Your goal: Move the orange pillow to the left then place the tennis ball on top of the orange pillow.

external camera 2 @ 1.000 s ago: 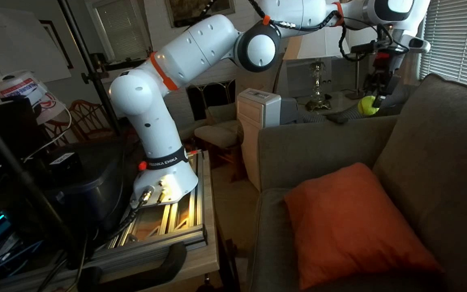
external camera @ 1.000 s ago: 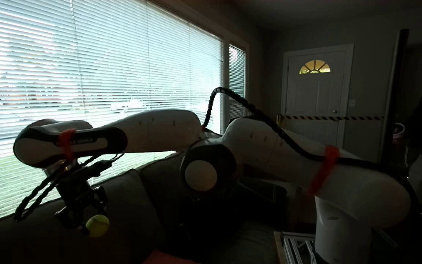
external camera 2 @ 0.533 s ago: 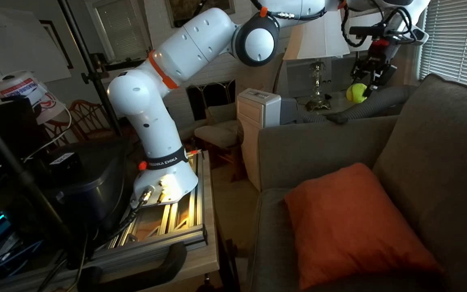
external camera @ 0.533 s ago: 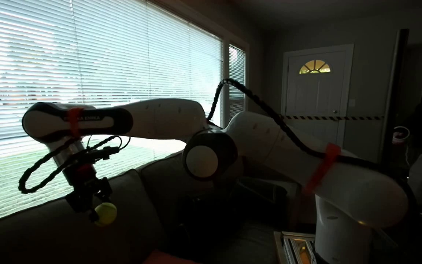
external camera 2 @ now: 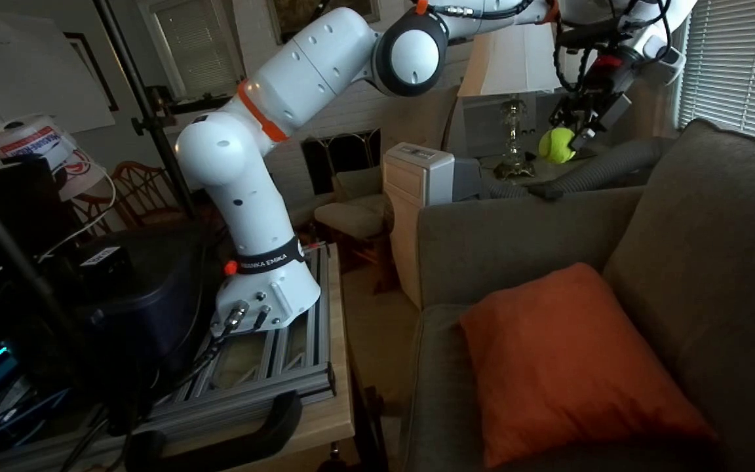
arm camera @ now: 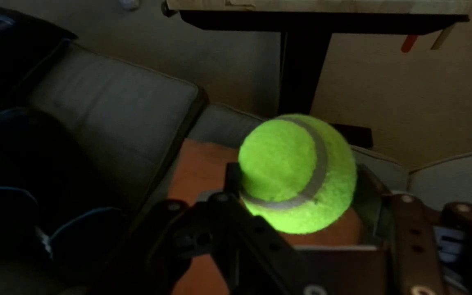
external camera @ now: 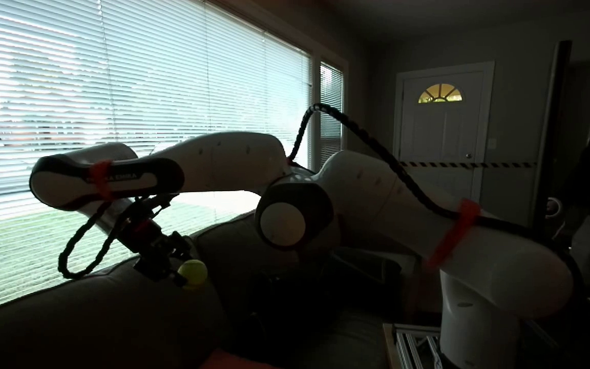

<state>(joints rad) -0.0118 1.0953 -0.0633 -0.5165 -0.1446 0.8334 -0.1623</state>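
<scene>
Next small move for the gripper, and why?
Probably ease the gripper down toward the orange pillow without letting go: it holds the tennis ball clearly higher than the pillow on the couch, and the wrist view shows the pillow beyond the ball.

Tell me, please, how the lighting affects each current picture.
In an exterior view, bright window blinds leave the sofa and gripper very dark; in an exterior view, the orange pillow is lit well enough for clear colour; in the wrist view, the tennis ball is bright against dim surroundings, with detail lost at lower left.
</scene>
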